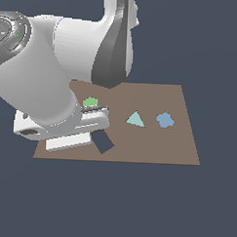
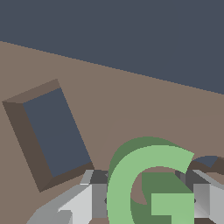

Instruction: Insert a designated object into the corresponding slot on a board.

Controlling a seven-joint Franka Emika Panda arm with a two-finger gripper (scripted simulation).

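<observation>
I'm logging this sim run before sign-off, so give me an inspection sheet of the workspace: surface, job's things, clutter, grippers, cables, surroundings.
Surface: flat brown board on a plain dark ground.
Job's things: green G-shaped piece sits between the gripper fingers in the wrist view; part of a dark recess shows just behind it, too cut off to tell whether it is the G slot.
Clutter: tilted dark rectangular cutout; light-green hexagon; pale teal triangle; blue lobed shape.
Grippers: one finger on each side of the G piece; contact cannot be confirmed.
Cables: nothing seen.
Surroundings: uniform dark backdrop, nothing else seen.
</observation>
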